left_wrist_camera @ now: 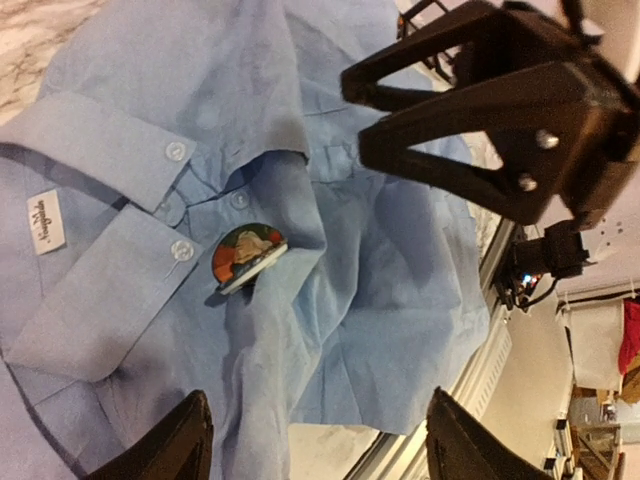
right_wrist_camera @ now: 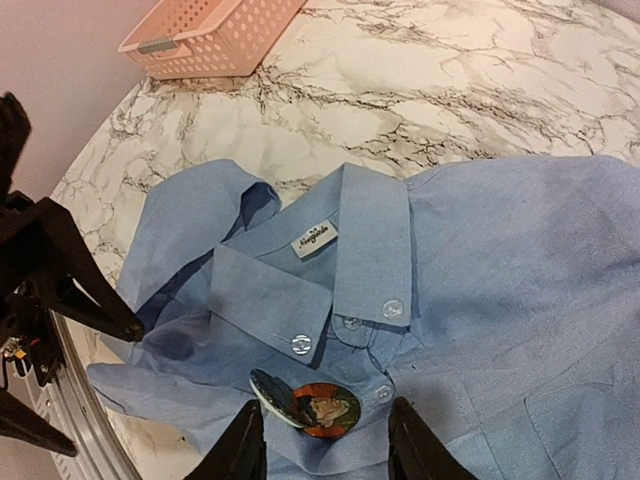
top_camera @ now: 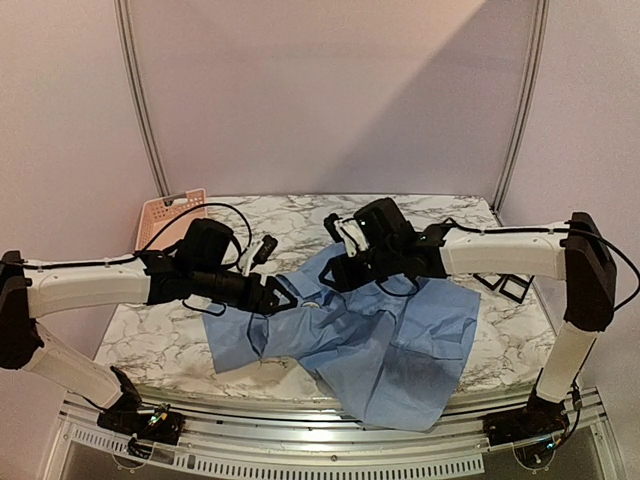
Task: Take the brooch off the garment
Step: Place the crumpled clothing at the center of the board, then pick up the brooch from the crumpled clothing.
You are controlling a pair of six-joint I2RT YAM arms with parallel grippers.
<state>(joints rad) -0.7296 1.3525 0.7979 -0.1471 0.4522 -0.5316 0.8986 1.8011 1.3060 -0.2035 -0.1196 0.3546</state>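
The garment, a light blue collared shirt (top_camera: pixel 390 345), lies crumpled on the marble table, with its hem over the front edge. The brooch (right_wrist_camera: pixel 325 405), a round badge with an orange and green picture, sits on the placket just below the collar buttons. It also shows in the left wrist view (left_wrist_camera: pixel 247 257), tilted up on one edge. My right gripper (right_wrist_camera: pixel 325 452) is open, with a finger on either side of the brooch, well above the cloth. My left gripper (left_wrist_camera: pixel 320 450) is open and empty, hovering over the shirt front a little short of the brooch. In the top view the brooch shows between the grippers.
A pink plastic basket (top_camera: pixel 168 214) stands at the table's back left corner. Two small black frames (top_camera: pixel 505 285) lie on the marble at the right. The two grippers (top_camera: pixel 305 285) are close together, tips facing. A metal rail (top_camera: pixel 330 445) runs along the front edge.
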